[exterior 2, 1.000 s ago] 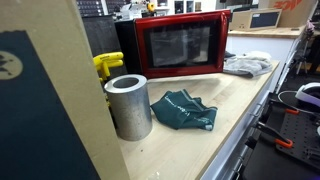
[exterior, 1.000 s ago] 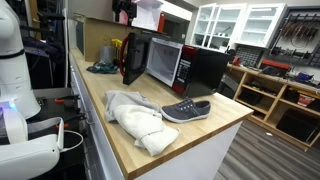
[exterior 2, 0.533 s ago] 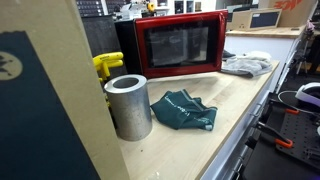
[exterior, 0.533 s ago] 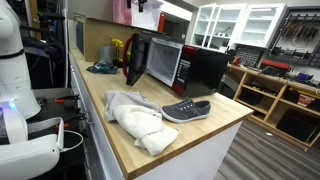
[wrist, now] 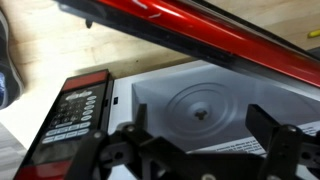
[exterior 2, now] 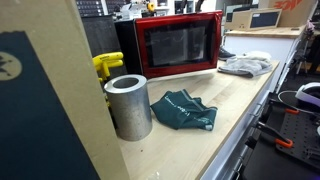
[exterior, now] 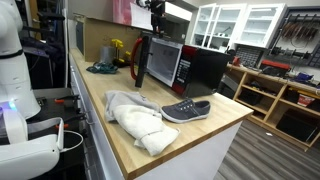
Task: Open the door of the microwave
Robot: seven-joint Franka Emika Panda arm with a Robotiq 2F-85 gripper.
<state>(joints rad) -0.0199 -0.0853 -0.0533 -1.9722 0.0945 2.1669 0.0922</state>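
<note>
Wrist view looks down into the microwave (wrist: 215, 105), its glass turntable (wrist: 200, 108) and control panel (wrist: 70, 118) in plain sight, with the red top edge of the door (wrist: 200, 30) swung clear of the opening. The gripper (wrist: 200, 150) hangs just above the cavity mouth with its fingers (wrist: 275, 135) apart and nothing between them; whether either one touches the door cannot be told.

In an exterior view the microwave (exterior: 195, 68) sits toward the far end of the table (exterior: 95, 85), its back to the far corner, and the door (exterior: 140, 62) stands out from the front at a wide angle, seen nearly edge-on, with the gripper (exterior: 154, 18) above its top edge. A grey shoe (exterior: 186, 110) and a white cloth (exterior: 135, 118) lie near the table's near corner, the shoe right beside the microwave. From the opposite end the door (exterior 2: 180, 45) faces the camera and hides the cavity.

The task looks largely done: the door is unlatched and well open. What may remain is a little more swing and drawing the arm away.
</note>
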